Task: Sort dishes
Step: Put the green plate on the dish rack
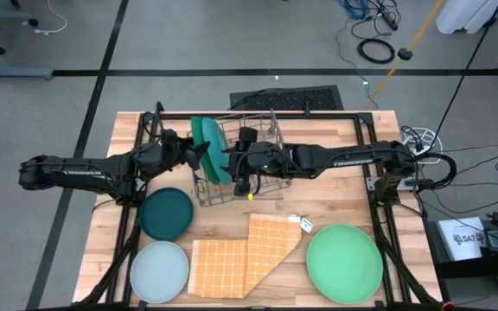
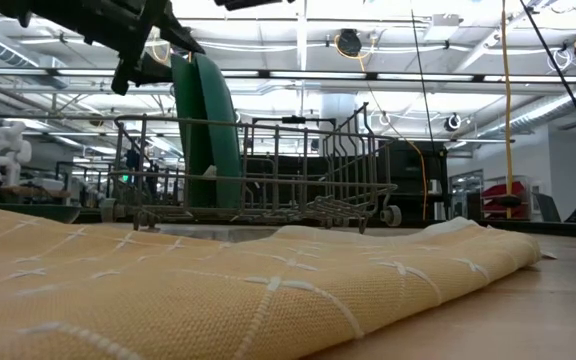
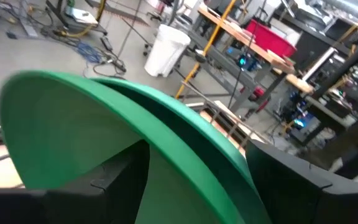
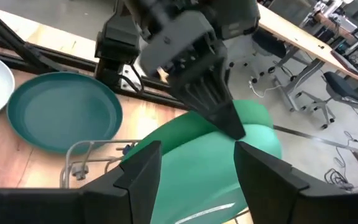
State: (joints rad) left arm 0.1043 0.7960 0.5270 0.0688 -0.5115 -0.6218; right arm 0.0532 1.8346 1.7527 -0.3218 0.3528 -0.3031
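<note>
Two plates stand on edge in the left end of the grey wire rack [image 1: 253,177]: a deep green plate [image 1: 217,161] and a teal-blue plate [image 1: 201,130] behind it. They also show in the low view [image 2: 213,130]. My left gripper [image 1: 199,156] comes from the table's left and is open at the deep green plate [image 3: 104,137]. My right gripper [image 1: 236,170] is over the rack, part open, its fingers [image 4: 143,174] in front of that plate's face [image 4: 191,168]. I cannot tell whether it touches the plate. My left gripper has the deep green plate's upper rim [image 4: 238,134] between its two open fingers. The fingers slant down onto it from the table's left. The plate stands on edge, its lower part down among the rack's wires.
On the table in front of the rack lie a dark teal plate [image 1: 166,213], a pale blue plate [image 1: 159,271], a large light green plate [image 1: 344,263] and an orange checked cloth [image 1: 245,255]. The two arms are close together over the rack.
</note>
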